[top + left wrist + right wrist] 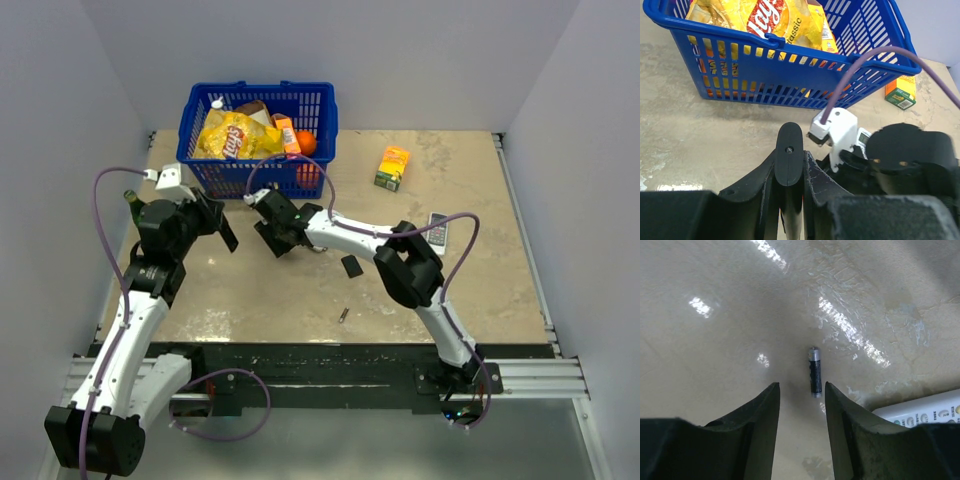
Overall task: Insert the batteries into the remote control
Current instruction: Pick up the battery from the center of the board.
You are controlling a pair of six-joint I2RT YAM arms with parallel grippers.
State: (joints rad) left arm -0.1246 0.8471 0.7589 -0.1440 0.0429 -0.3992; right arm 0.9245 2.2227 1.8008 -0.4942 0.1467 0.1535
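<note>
My left gripper (791, 165) is shut on the black remote control (789, 142), whose rounded end sticks up between the fingers; the top view shows the remote (229, 236) held above the table in front of the basket. My right gripper (801, 385) hangs open just over the tabletop. One battery (814, 372) lies flat there, its near end just inside the fingertips, close to the right finger (840, 405) and touching neither. A second battery (343, 316) lies nearer the table's front edge.
A blue basket (200, 110) of groceries stands at the back left. A white remote (920, 412) lies just right of my right gripper. A small black piece (351, 265), another remote (437, 228) and a juice carton (393, 167) lie to the right.
</note>
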